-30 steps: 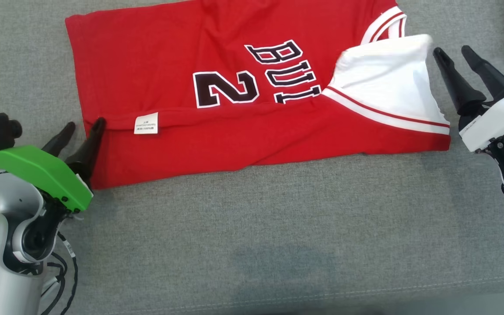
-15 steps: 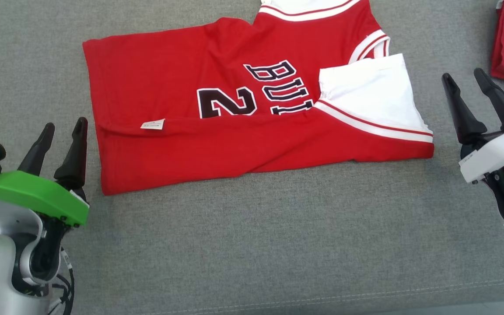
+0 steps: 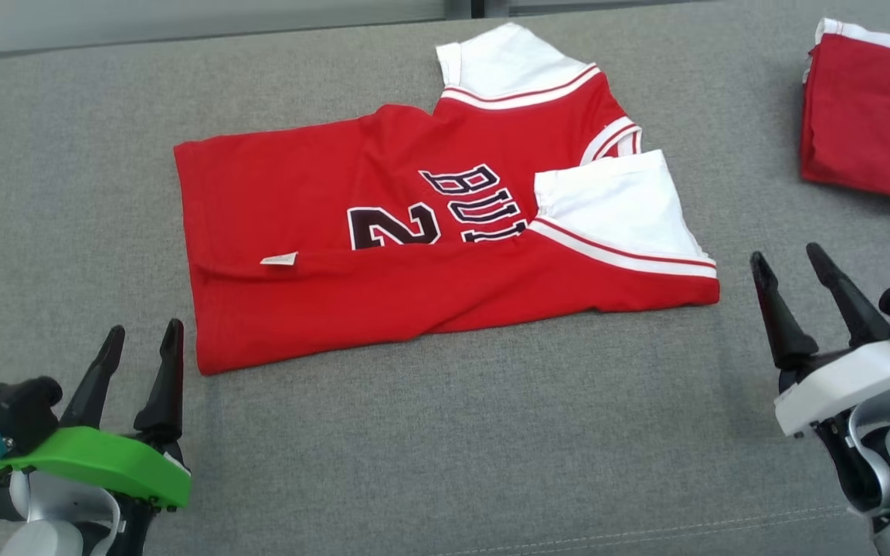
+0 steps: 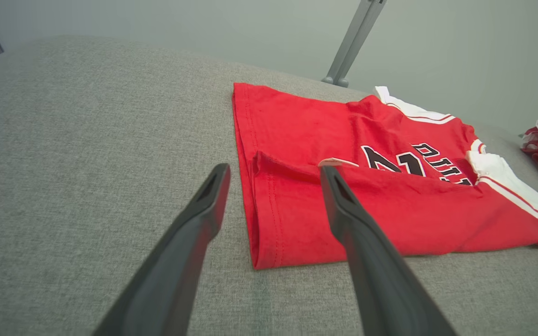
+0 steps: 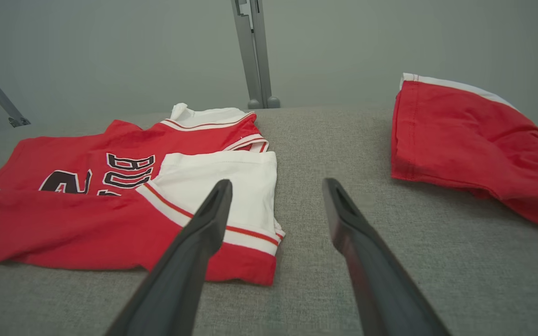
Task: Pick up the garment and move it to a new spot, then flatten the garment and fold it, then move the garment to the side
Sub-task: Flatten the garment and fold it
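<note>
Looking at the red shirt (image 3: pixel 429 309), you have it lying flat in the middle of the grey cushion (image 3: pixel 491 463), its near long edge folded up over the chest print and one white sleeve (image 3: pixel 615 205) on top. Your left gripper (image 3: pixel 145 330) hovers just off the hem corner (image 3: pixel 209 361) and your right gripper (image 3: pixel 786 255) sits beyond the sleeve end; both stand wide open and hold nothing. Expect the cloth to be light, soft and floppy: it will likely sag and slide on itself, so a one-point lift could undo the fold. Take it at the two near corners, pinching through both layers, and raise both ends together. Keep clear of the other red garment (image 3: pixel 870 116) lying far right
</note>
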Robot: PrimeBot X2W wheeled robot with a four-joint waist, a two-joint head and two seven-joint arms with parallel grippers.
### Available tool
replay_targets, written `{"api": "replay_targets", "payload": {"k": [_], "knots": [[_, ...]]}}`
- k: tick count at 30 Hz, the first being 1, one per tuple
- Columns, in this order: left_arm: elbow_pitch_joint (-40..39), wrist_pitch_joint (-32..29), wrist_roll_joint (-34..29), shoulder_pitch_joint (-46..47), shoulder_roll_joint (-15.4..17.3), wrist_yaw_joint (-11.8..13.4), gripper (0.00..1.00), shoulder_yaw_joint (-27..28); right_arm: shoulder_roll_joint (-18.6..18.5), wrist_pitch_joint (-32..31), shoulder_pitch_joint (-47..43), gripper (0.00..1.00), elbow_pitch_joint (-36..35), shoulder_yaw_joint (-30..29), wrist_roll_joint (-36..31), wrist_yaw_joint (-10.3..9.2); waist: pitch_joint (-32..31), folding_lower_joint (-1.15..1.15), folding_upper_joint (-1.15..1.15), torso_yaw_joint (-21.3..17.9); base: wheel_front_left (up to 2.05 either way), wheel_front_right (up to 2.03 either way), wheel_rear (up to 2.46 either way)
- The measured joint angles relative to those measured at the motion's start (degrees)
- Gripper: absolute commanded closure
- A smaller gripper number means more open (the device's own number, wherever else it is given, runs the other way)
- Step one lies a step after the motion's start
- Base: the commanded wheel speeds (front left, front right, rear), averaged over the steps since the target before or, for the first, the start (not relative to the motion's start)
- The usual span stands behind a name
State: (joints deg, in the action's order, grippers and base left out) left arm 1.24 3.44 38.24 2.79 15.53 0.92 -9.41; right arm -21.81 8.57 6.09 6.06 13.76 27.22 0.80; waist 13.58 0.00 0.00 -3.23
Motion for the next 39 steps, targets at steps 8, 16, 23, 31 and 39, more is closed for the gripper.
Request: {"api": "replay_targets", "payload": {"k": [8, 16, 23, 31, 39], "knots": [[1.6, 2.69, -0.85, -4.54, -0.21, -0.55, 0.0, -1.33, 0.26, 1.05, -5.69, 0.0, 1.74, 0.99, -0.16, -0.99, -5.12, 0.0, 0.0, -0.85, 0.0, 0.0, 0.0], [1.43, 4.23, -0.91, -5.89, -0.27, -0.91, 0.0, -1.59, 0.24, 1.82, -7.09, 0.0, 1.33, 0.53, -0.32, -1.96, -6.81, 0.0, 0.0, -1.17, 0.0, 0.0, 0.0], [1.53, 3.07, -0.79, -5.68, -0.46, -1.42, 0.0, -2.53, 0.18, 1.92, -6.52, 0.0, 1.03, -0.1, -0.11, -1.96, -4.44, 0.0, 0.0, -0.67, 0.0, 0.0, 0.0], [2.14, 0.53, -0.63, 1.41, -1.54, -1.51, 0.0, -4.34, 0.71, -0.41, -1.01, 0.0, 3.23, 0.0, 0.91, -1.89, 0.38, 0.0, 0.0, 0.1, 0.0, 0.0, 0.0], [6.62, -0.34, -0.7, 5.21, -2.19, -1.98, 0.0, -5.2, 3.32, -1.02, 2.96, 0.0, 8.2, 1.56, 1.09, -1.31, 4.5, 0.0, 0.0, 1.57, 0.0, 0.0, 0.0]]}}
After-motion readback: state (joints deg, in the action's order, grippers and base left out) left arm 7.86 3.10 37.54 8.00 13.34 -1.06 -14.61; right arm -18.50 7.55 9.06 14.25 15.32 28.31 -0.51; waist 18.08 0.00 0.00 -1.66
